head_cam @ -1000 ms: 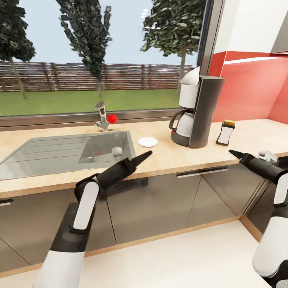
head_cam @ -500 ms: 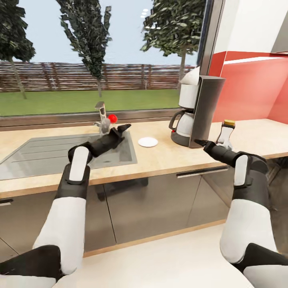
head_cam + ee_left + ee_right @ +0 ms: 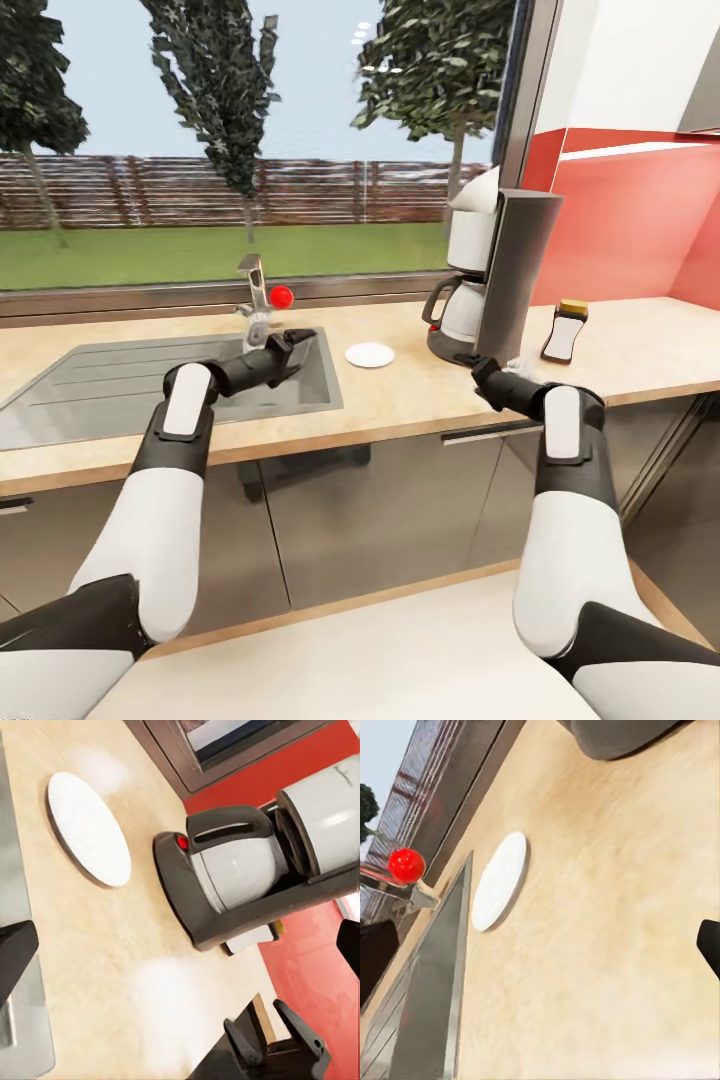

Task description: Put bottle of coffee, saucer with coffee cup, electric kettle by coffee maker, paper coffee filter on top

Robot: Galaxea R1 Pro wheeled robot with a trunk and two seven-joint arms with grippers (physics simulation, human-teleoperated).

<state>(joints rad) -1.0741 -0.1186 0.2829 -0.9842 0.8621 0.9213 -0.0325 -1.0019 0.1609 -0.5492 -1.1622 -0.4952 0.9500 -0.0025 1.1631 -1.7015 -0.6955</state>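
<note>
The coffee maker [image 3: 492,282] stands on the kitchen countertop [image 3: 400,395] with a white paper coffee filter [image 3: 478,190] on its top. The bottle of coffee [image 3: 564,332] stands just to its right, and the white saucer [image 3: 369,354] lies bare to its left. My left gripper [image 3: 296,343] hovers open over the sink's right edge, pointing at the saucer [image 3: 86,829] and coffee maker [image 3: 247,870]. Open as well, my right gripper [image 3: 479,372] hangs low in front of the coffee maker's base, facing the saucer [image 3: 499,881]. The coffee cup, electric kettle and kitchen shelf are out of view.
A steel sink [image 3: 150,385] with a drainboard fills the counter's left part. Behind it stands a faucet [image 3: 254,300] with a red knob [image 3: 281,296]. A big window runs along the back, a red wall [image 3: 630,220] at the right.
My left gripper rose from the counter's front edge to above the sink. My right gripper swung in from the far right to the coffee maker's base. The objects stayed put.
</note>
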